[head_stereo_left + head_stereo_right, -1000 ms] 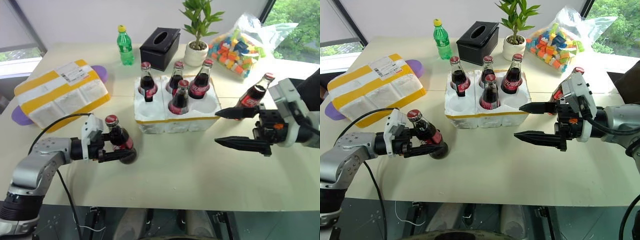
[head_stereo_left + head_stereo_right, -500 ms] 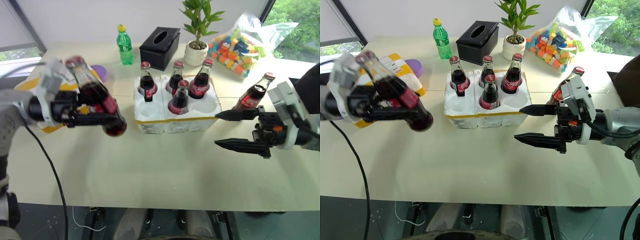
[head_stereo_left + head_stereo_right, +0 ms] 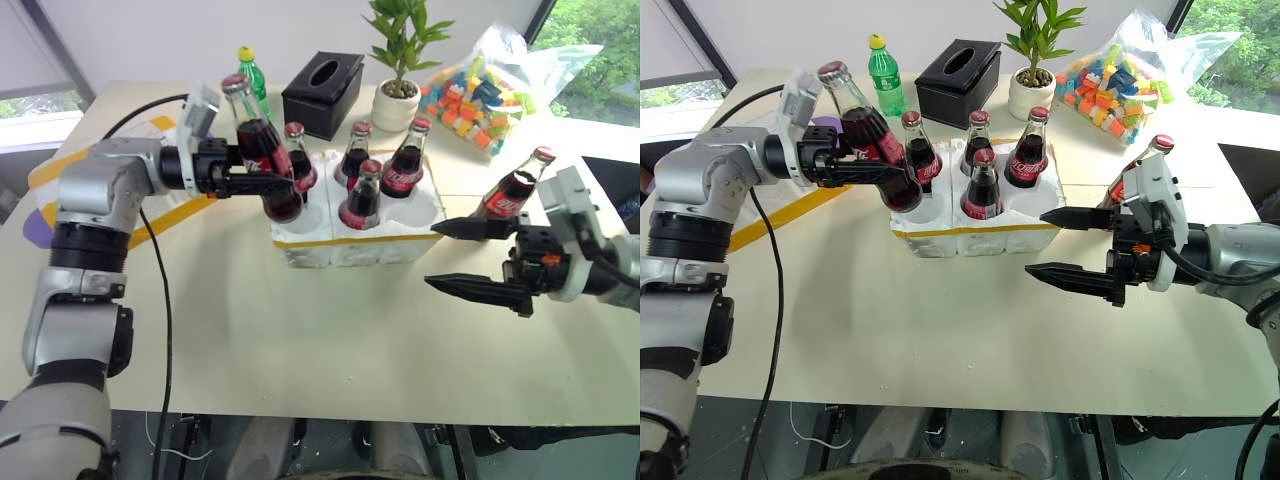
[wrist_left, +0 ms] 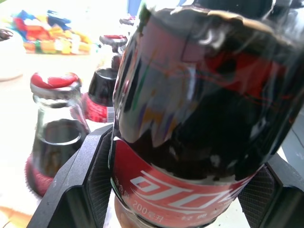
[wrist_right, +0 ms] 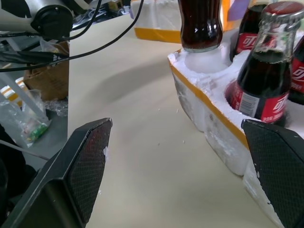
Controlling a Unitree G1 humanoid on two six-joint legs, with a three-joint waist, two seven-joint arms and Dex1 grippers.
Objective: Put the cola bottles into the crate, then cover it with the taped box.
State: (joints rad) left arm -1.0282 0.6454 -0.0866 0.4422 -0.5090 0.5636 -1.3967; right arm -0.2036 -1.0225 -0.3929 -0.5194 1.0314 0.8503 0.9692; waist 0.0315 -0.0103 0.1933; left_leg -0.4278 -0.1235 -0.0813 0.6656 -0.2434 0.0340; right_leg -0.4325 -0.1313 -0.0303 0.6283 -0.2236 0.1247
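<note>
The crate [image 3: 350,235], a white foam tray with a yellow tape band round its rim, sat near the middle of the table [image 3: 330,340]. Four cola bottles stood upright in its wells: one at the back left [image 3: 297,160], one at the back centre [image 3: 354,152], one at the back right [image 3: 405,160] and one at the front centre [image 3: 361,197]. The front-right well was vacant.

The left gripper [image 3: 262,180] had its fingers clamped round the body of a fifth bottle [image 3: 258,145], which was off the table and tilted, cap toward 11 o'clock, its base hanging just above the crate's front-left well. From the right wrist view the base of that bottle [image 5: 200,23] appeared not seated in the well beneath it.

The sixth bottle [image 3: 512,185] stood on the table at 3 o'clock from the crate, behind the right gripper [image 3: 472,258], upright. The right gripper was at full spread, holding nothing, fingers pointed toward the crate.

The taped box [image 3: 150,190] lay at 9 o'clock from the crate, largely hidden behind the left arm.

At 12 o'clock stood a black tissue box [image 3: 320,95], a green bottle [image 3: 250,75], a potted plant [image 3: 398,95] and a bag of coloured blocks [image 3: 480,85].
</note>
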